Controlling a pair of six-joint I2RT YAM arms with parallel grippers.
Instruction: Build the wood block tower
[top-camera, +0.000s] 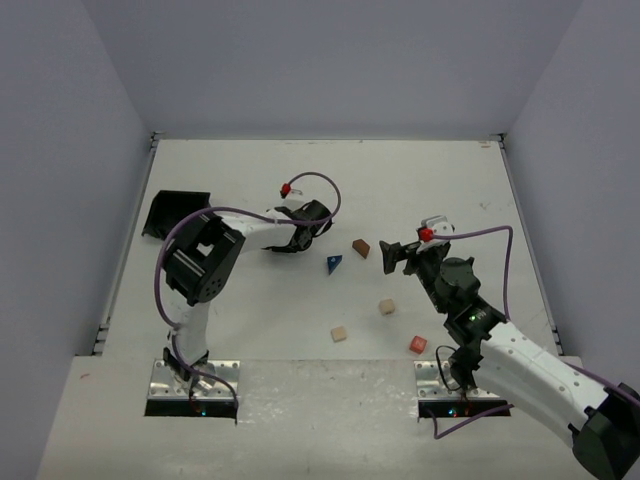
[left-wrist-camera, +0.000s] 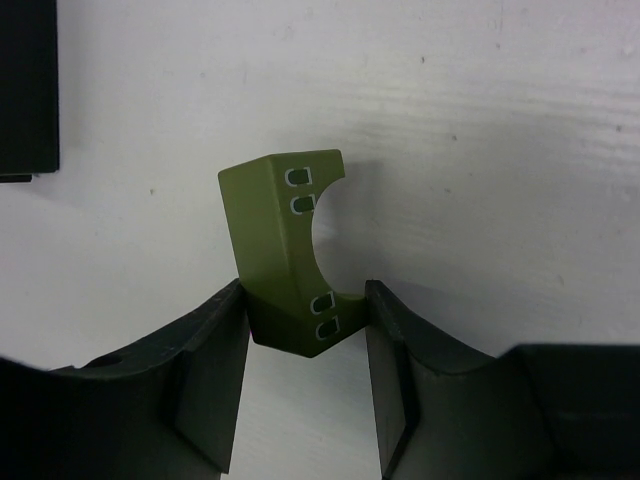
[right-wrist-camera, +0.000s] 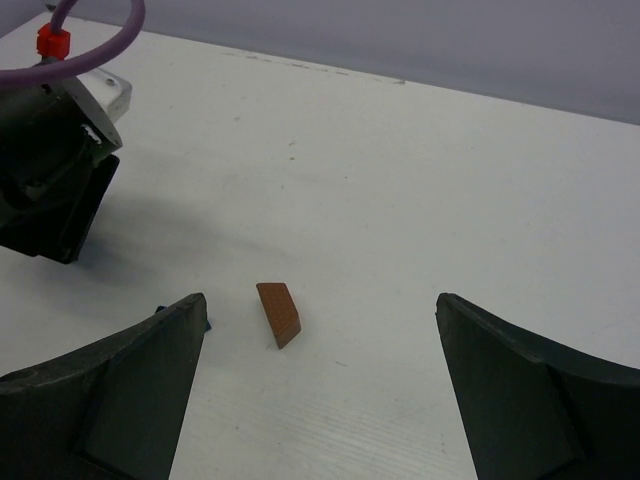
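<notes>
Left gripper (left-wrist-camera: 305, 305): my jaws pinch the olive-green block (left-wrist-camera: 280, 230) (lower end only). Right gripper (right-wrist-camera: 320, 310): my jaws gape wide, empty; brown block (right-wrist-camera: 278, 313) at lower centre, untouched.

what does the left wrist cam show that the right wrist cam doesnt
Only the left wrist view: the olive-green arched block gripped in the left claw, and a corner of the black tray. Only the right wrist view: the open right claw and a small brown block lying on the table. Both: the white table and the left claw, which the right wrist view sees from outside.
</notes>
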